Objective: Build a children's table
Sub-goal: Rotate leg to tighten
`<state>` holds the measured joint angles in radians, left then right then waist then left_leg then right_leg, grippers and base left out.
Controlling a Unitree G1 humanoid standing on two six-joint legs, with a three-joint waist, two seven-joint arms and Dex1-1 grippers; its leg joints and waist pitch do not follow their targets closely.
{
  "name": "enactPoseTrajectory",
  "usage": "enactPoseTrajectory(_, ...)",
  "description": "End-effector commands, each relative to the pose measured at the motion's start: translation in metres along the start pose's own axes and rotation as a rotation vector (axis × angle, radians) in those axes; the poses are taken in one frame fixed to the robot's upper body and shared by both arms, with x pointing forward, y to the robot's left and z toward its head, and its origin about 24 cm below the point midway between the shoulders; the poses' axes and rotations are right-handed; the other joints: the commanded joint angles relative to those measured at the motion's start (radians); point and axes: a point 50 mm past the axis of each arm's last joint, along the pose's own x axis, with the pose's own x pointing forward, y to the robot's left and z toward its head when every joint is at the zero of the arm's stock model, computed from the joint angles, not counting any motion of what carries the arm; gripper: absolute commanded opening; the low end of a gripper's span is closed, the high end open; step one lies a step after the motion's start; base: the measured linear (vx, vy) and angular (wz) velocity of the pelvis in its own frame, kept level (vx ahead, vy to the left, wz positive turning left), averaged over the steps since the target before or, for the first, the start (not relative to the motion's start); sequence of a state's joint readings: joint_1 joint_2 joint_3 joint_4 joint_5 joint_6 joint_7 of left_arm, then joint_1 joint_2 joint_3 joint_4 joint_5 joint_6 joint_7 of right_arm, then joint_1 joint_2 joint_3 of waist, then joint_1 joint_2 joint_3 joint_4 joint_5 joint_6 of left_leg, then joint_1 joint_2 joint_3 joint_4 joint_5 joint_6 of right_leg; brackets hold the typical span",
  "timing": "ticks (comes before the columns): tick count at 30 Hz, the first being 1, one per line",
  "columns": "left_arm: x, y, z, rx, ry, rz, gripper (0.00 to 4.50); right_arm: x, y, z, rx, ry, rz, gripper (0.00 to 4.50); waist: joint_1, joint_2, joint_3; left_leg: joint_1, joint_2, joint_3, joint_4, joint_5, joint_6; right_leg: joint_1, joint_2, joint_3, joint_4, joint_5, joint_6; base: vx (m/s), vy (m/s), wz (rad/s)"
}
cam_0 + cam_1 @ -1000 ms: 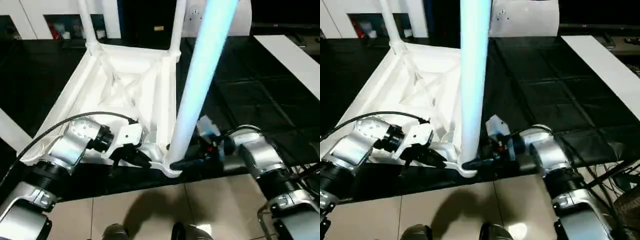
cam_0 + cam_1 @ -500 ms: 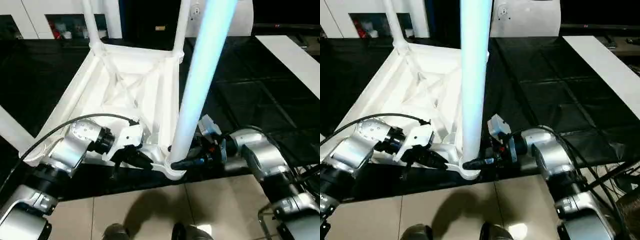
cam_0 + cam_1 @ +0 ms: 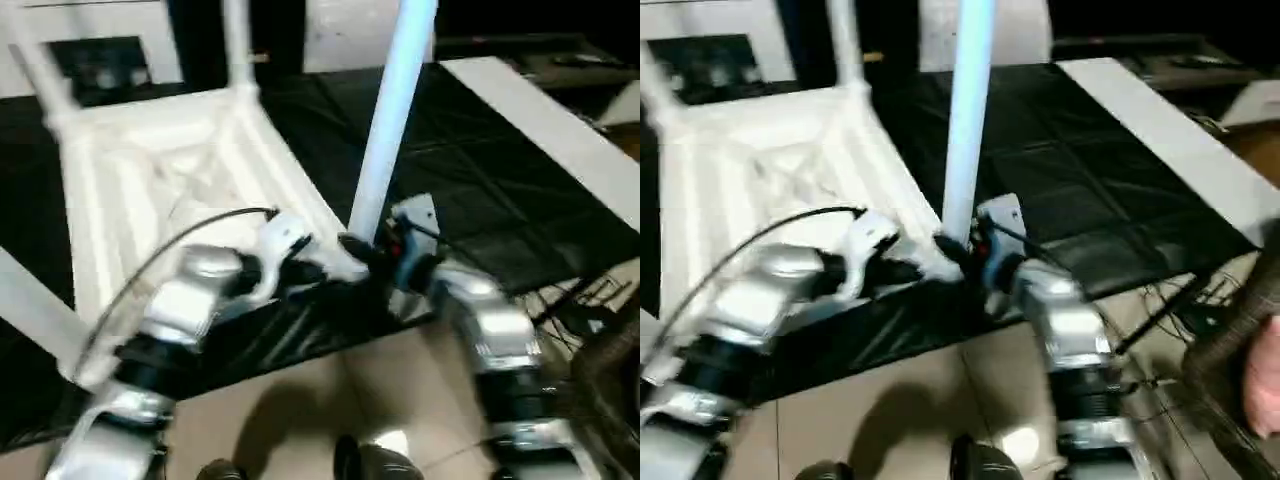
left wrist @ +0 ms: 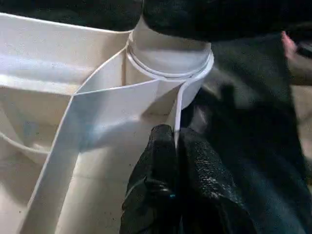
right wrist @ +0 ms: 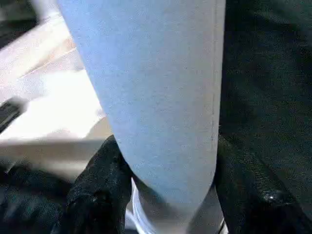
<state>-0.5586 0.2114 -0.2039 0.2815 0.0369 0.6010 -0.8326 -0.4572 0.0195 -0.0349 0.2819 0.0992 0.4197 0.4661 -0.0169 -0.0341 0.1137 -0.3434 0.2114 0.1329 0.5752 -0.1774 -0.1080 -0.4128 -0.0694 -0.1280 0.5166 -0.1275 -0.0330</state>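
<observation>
Gripping the near-right leg [image 3: 388, 130] low at its socket, the right pincer [image 5: 161, 195] twists it while the left pincer [image 4: 178, 165] pinches the tabletop [image 3: 150, 170] rim on the bench [image 3: 480, 190]; both wrists have turned, so the screwing likely advances.

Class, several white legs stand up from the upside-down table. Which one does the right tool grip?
The leg in the near corner socket, closest to the robot. The right tool grips its base from both sides; the other legs stand untouched at the other corners.

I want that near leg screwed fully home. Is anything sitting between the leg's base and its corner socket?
Nothing visible: the leg stands upright in the corner socket, the right gripper clasping its base.
</observation>
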Motion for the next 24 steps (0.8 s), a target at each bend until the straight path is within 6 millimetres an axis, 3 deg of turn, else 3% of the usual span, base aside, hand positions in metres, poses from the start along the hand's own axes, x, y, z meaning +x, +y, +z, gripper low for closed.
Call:
enactPoseTrajectory(1,0.021,-0.017,0.027,0.02,-0.081,0.004,0.0,0.022,0.043,-0.019,0.089,0.071,0.066,2.04,-0.01,0.018,-0.048,0.005,0.008,-0.008,-0.078,-0.47,0.043,0.059,-0.056,-0.008,-0.097,-0.638,-0.006,0.0,0.0,0.0)
enactPoseTrajectory(2,0.023,-0.018,0.028,0.019,-0.079,0.019,0.0,0.023,0.043,-0.019,0.093,0.07,0.03,2.04,-0.015,0.032,-0.041,0.01,0.026,-0.017,-0.093,-0.552,0.047,0.067,-0.056,-0.019,-0.092,-0.6,-0.001,0.0,0.0,0.0)
enactPoseTrajectory(3,0.025,-0.018,0.029,0.018,-0.077,0.039,0.0,0.025,0.043,-0.019,0.103,0.07,-0.018,2.04,-0.018,0.033,-0.039,0.006,0.036,-0.023,-0.103,-0.595,0.048,0.073,-0.055,-0.017,-0.078,-0.569,-0.004,0.0,0.0,0.0)
enactPoseTrajectory(4,0.026,-0.019,0.029,0.023,-0.074,0.049,0.0,0.027,0.044,-0.018,0.119,0.058,-0.038,2.04,-0.015,0.038,-0.038,0.009,0.051,-0.027,-0.118,-0.657,0.038,0.078,-0.057,0.001,-0.05,-0.492,-0.025,0.0,0.0,0.0)
enactPoseTrajectory(5,0.026,-0.02,0.03,0.028,-0.07,0.055,0.0,0.028,0.045,-0.017,0.127,0.052,-0.051,2.04,-0.016,0.029,-0.034,0.021,0.034,-0.019,-0.11,-0.664,0.029,0.061,-0.063,0.007,-0.063,-0.521,-0.034,0.0,0.0,0.0)
enactPoseTrajectory(6,0.026,-0.02,0.029,0.031,-0.068,0.056,0.0,0.028,0.046,-0.016,0.129,0.046,-0.053,2.04,-0.016,0.025,-0.031,0.031,0.017,-0.013,-0.097,-0.644,0.026,0.048,-0.067,0.002,-0.084,-0.592,-0.023,0.0,0.0,0.0)
enactPoseTrajectory(7,0.026,-0.022,0.029,0.037,-0.063,0.053,0.0,0.028,0.047,-0.015,0.127,0.029,-0.056,2.39,-0.017,0.02,-0.029,0.044,-0.011,-0.004,-0.07,-0.575,0.031,0.038,-0.072,-0.027,-0.126,-0.736,0.025,0.0,0.0,0.0)
enactPoseTrajectory(8,0.026,-0.022,0.028,0.038,-0.063,0.053,0.0,0.028,0.047,-0.014,0.126,0.025,-0.057,2.6,-0.02,0.019,-0.033,0.029,-0.017,-0.004,-0.063,-0.511,0.04,0.055,-0.075,-0.046,-0.141,-0.777,0.071,0.0,0.0,0.0)
enactPoseTrajectory(9,0.025,-0.023,0.027,0.047,-0.057,0.046,0.0,0.028,0.048,-0.012,0.12,0.005,-0.065,2.6,-0.016,0.032,-0.035,0.03,-0.008,-0.006,-0.066,-0.508,0.044,0.063,-0.079,-0.05,-0.139,-0.752,0.072,0.0,0.0,0.0)
enactPoseTrajectory(10,0.024,-0.024,0.026,0.05,-0.056,0.044,0.0,0.028,0.049,-0.011,0.119,-0.001,-0.068,2.74,-0.022,0.037,-0.034,-0.004,0.025,-0.026,-0.094,-0.547,0.045,0.096,-0.081,-0.042,-0.098,-0.654,0.066,0.0,0.0,0.0)
enactPoseTrajectory(11,0.023,-0.024,0.025,0.057,-0.053,0.033,0.0,0.027,0.047,-0.011,0.108,-0.006,-0.07,2.76,-0.005,0.049,-0.03,-0.023,0.075,-0.048,-0.141,-0.68,0.045,0.115,-0.074,0.004,0.008,-0.483,0.021,0.0,0.0,0.0)
enactPoseTrajectory(12,0.021,-0.024,0.023,0.068,-0.051,0.019,0.0,0.025,0.045,-0.011,0.091,-0.013,-0.071,2.93,0.004,0.05,-0.027,-0.007,0.087,-0.044,-0.154,-0.73,0.034,0.097,-0.073,0.029,0.033,-0.389,-0.017,-0.009,-0.062,0.02)
enactPoseTrajectory(13,0.018,-0.024,0.021,0.075,-0.047,0.005,0.0,0.023,0.043,-0.011,0.077,-0.02,-0.065,3.02,-0.003,0.013,-0.022,0.035,0.022,-0.016,-0.115,-0.699,0.023,0.038,-0.071,0.036,-0.05,-0.536,-0.022,0.08,-0.066,0.2)
enactPoseTrajectory(14,0.015,-0.023,0.018,0.091,-0.047,-0.022,0.0,0.019,0.037,-0.011,0.056,-0.029,-0.065,3.09,0.011,-0.004,-0.02,0.068,-0.053,0.014,-0.041,-0.473,0.033,-0.002,-0.091,0.014,-0.125,-0.86,0.05,0.08,-0.066,0.2)
enactPoseTrajectory(15,0.012,-0.023,0.016,0.102,-0.047,-0.043,0.0,0.016,0.031,-0.01,0.03,-0.039,-0.057,3.25,0.013,-0.004,-0.022,0.059,-0.053,0.016,-0.036,-0.399,0.046,0.01,-0.103,0.014,-0.135,-0.92,0.066,0.086,-0.05,0.09)
enactPoseTrajectory(16,0.01,-0.023,0.014,0.103,-0.045,-0.057,0.0,0.012,0.027,-0.009,0.008,-0.046,-0.042,3.36,0.017,0.005,-0.039,-0.013,-0.03,-0.005,-0.065,-0.305,0.053,0.078,-0.108,0.016,-0.095,-0.844,0.075,0.064,-0.011,-0.17)
enactPoseTrajectory(17,0.006,-0.022,0.012,0.117,-0.045,-0.084,0.0,0.007,0.02,-0.007,-0.027,-0.058,-0.008,3.36,0.025,0.018,-0.054,-0.017,-0.008,-0.012,-0.078,-0.238,0.047,0.077,-0.102,0.027,-0.075,-0.647,0.035,0.064,-0.011,-0.17)
enactPoseTrajectory(18,0.005,-0.022,0.012,0.12,-0.045,-0.088,0.0,0.006,0.019,-0.007,-0.033,-0.06,-0.002,3.46,0.026,0.02,-0.056,-0.013,-0.002,-0.011,-0.079,-0.214,0.05,0.068,-0.093,0.032,-0.064,-0.54,-0.002,0.071,-0.012,-0.08)
enactPoseTrajectory(19,0.004,-0.022,0.011,0.126,-0.045,-0.098,0.0,0.005,0.018,-0.006,-0.044,-0.064,0.011,3.54,0.023,0.014,-0.059,-0.015,0.002,-0.002,-0.076,-0.172,0.057,0.064,-0.079,0.039,-0.037,-0.374,-0.081,0.054,-0.013,0.1)
enactPoseTrajectory(21,-0.003,-0.018,0.006,0.153,-0.034,-0.124,0.0,-0.005,0.008,-0.002,-0.087,-0.063,0.098,3.62,0.023,0.012,-0.059,-0.011,0.001,0.004,-0.074,-0.171,0.084,0.062,-0.07,0.044,-0.027,-0.317,-0.144,0.056,-0.005,0.09)
enactPoseTrajectory(24,-0.011,-0.014,0.001,0.177,-0.017,-0.167,0.0,-0.018,-0.001,0.003,-0.146,-0.044,0.233,4.01,0.031,0.014,-0.069,-0.018,-0.001,0.007,-0.065,-0.112,0.132,0.071,-0.073,0.051,-0.016,-0.269,-0.19,0.062,-0.009,0.05)
